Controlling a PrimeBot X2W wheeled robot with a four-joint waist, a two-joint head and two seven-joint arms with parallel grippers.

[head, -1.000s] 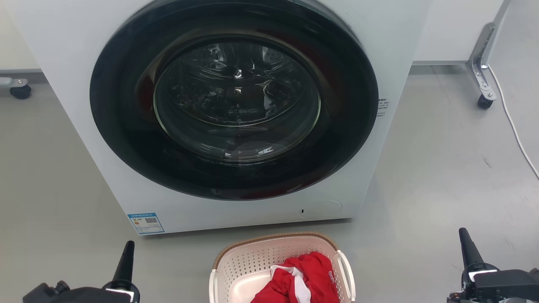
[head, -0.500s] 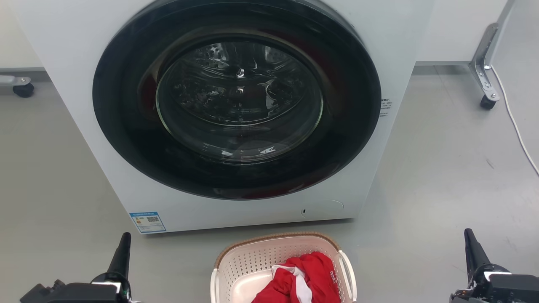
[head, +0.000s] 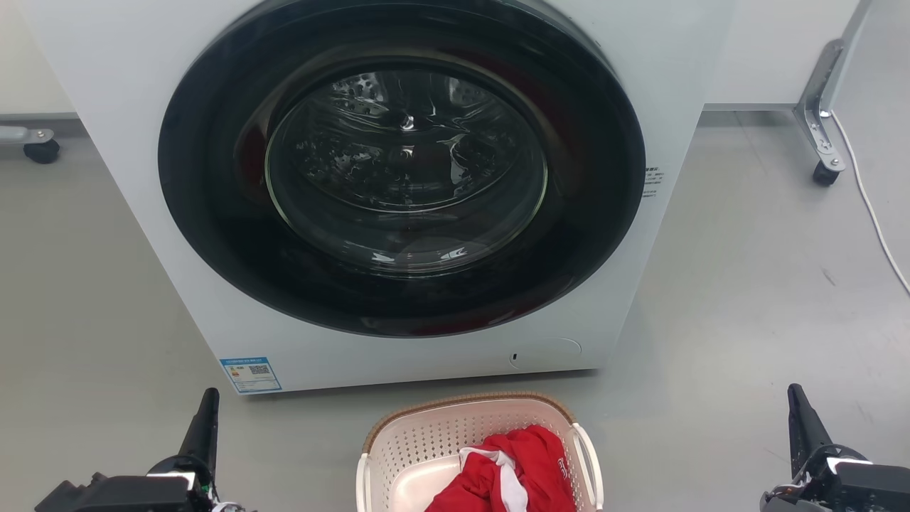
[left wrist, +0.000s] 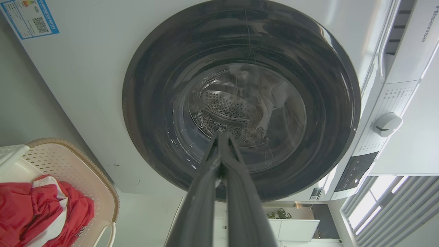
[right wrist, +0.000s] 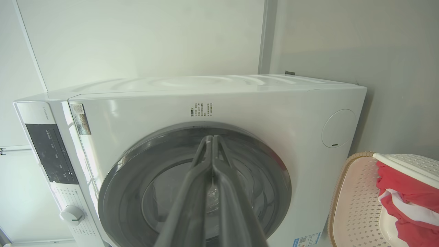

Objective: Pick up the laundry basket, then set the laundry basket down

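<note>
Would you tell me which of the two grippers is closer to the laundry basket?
The left gripper; less floor separates it from the laundry basket than the right gripper.

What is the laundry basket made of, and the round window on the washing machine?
The laundry basket looks like matte cream plastic, with neat rows of moulded holes. Its brown rim looks woven, but may be plastic too. The round window seems to be glass: clear, shiny, showing the drum.

I see the laundry basket (head: 419, 441), cream-white perforated plastic with a brown woven-look rim and white side handles (head: 587, 455), standing upright on the grey floor (head: 725, 306) just before the washing machine (head: 106, 107), a red-and-white garment (head: 512, 469) bunched inside.
</note>
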